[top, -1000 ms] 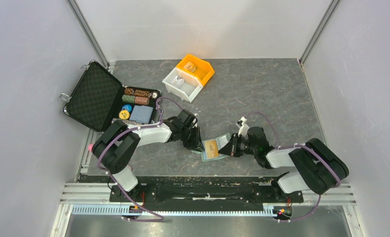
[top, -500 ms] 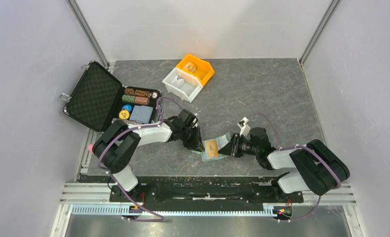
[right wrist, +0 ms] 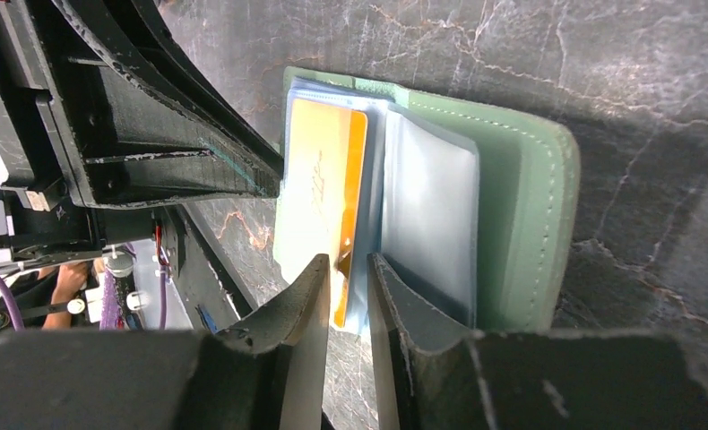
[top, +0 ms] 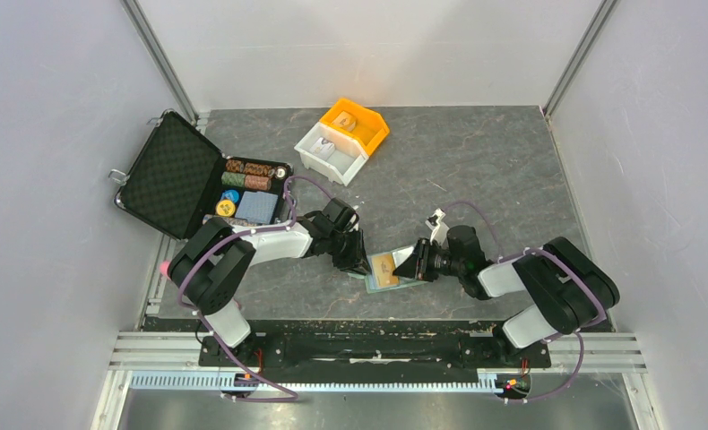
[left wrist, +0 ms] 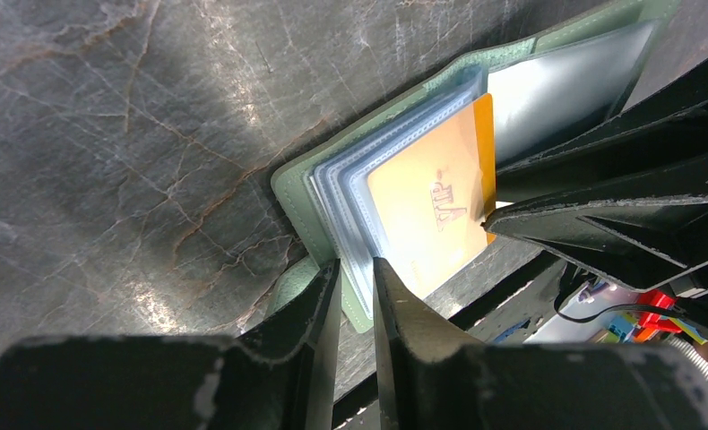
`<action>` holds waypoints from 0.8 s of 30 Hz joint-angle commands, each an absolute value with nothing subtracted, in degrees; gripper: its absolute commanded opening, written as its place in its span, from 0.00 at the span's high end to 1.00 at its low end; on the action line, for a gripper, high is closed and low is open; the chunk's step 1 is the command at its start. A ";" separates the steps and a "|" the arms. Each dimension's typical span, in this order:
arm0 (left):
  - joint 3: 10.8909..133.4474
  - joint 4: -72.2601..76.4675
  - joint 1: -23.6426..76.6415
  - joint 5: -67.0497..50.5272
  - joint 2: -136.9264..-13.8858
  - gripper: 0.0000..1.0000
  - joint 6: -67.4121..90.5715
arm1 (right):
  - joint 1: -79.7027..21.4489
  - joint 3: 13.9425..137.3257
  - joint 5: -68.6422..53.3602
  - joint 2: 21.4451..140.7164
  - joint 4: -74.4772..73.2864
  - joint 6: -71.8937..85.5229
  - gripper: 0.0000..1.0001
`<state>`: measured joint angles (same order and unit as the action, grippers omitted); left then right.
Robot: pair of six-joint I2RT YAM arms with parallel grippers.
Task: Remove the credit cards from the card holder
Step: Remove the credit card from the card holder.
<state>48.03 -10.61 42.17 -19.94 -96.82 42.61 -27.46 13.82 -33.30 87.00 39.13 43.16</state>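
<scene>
The sage-green card holder (top: 395,281) lies open on the dark table between both grippers. An orange-tan credit card (top: 384,266) sits in its clear pockets, one long edge sticking out. In the left wrist view my left gripper (left wrist: 355,269) is shut on the near edge of the card holder (left wrist: 292,193), beside the card (left wrist: 422,197). In the right wrist view my right gripper (right wrist: 346,264) is closing on the card's (right wrist: 319,188) exposed edge, next to a clear sleeve of the holder (right wrist: 521,206). From above, the left gripper (top: 361,262) and right gripper (top: 411,266) face each other. No blue card shows.
An open black foam-lined case (top: 167,175) stands at the far left with poker chips (top: 247,173) and a grey-blue block (top: 254,207). An orange bin (top: 355,121) and a white bin (top: 331,152) stand at the back centre.
My right gripper has moved left, closer onto the card holder and over the orange card's edge. The left gripper and the card holder have stayed put.
</scene>
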 commanded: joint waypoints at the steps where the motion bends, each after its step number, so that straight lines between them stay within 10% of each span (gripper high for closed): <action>1: 45.70 -10.99 42.89 -17.38 -100.04 0.73 40.40 | -27.23 14.36 -33.00 87.76 40.75 41.07 0.76; 13: 46.07 -11.33 42.89 -17.24 -100.99 0.73 40.37 | -27.16 12.89 -34.90 87.93 45.46 42.53 1.00; 24: 47.18 -13.98 42.89 -15.38 -101.44 0.73 39.02 | -24.40 10.50 -36.77 84.09 41.85 40.27 1.00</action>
<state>48.45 -10.98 42.09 -20.10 -97.17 42.50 -25.65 11.70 -35.42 86.94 43.07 42.83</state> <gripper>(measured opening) 0.268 0.005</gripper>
